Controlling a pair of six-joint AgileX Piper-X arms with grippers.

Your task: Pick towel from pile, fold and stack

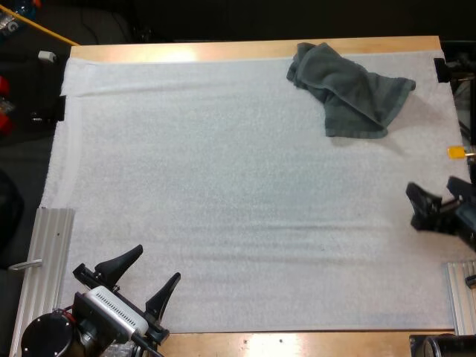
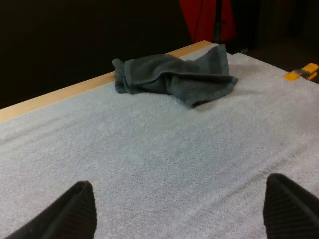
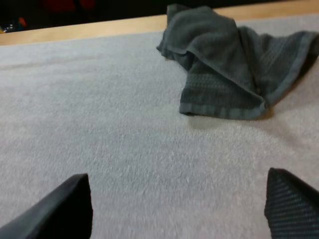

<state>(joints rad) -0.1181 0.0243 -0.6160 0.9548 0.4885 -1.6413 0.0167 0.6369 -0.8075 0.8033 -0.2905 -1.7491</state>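
- Risks pinching just one layer of the crumpled towel (image 1: 349,93), given its overlapping folds; would then drag or unroll unevenly on the lift.
- Could catch the white mat (image 1: 223,186) along with the cloth by pressing too deep beside it.
- Might shove the towel toward the table's (image 1: 223,50) far edge with a flat, outward approach, since it sits close to that edge already.
- Finds the towel at the far right of the mat, bunched, one hemmed corner spread flat toward the near side.
- Holds the left gripper (image 1: 157,263) wide apart and empty at the mat's near left corner, well apart from the towel, diagonally across the mat.
- Holds the right gripper (image 1: 412,206) spread and empty too, at the mat's right edge, nearer the towel but clear of it, with the cloth farther out toward the far side.
- Judged at the very start: pick not yet begun.
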